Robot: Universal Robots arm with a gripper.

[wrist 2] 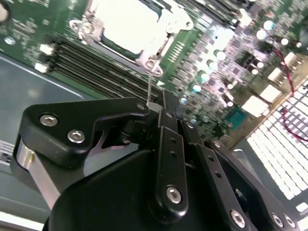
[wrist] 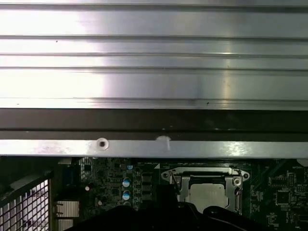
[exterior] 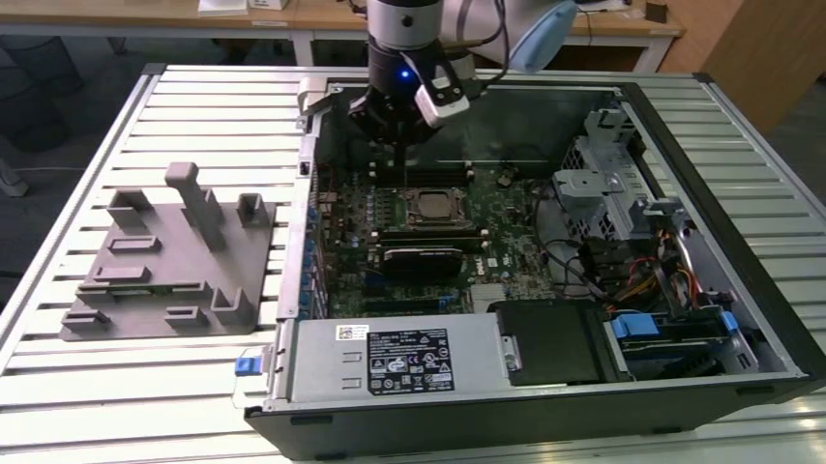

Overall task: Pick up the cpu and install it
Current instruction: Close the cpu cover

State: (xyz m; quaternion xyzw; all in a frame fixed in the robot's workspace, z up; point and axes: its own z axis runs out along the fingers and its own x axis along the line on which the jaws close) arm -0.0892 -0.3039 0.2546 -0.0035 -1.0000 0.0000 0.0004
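The cpu (exterior: 431, 204) is sitting in its motherboard socket (wrist: 207, 185), below the gripper (exterior: 395, 143) hovering empty, fingers (wrist 2: 166, 144) pressed narrow together. Labels are staying unreadable.

Your cpu (exterior: 432, 204), a small flat square chip with a silvery top, lying flat in its metal-framed socket on the green board, near the middle of the exterior view, bright white (wrist 2: 129, 24) in the second wrist view, low right (wrist: 208, 195) in the first wrist view

A ridged silver metal table (exterior: 193, 97) carries a grey plastic block with upright posts (exterior: 168, 261) on the exterior view's left and an open computer case (exterior: 543, 261) beside it.
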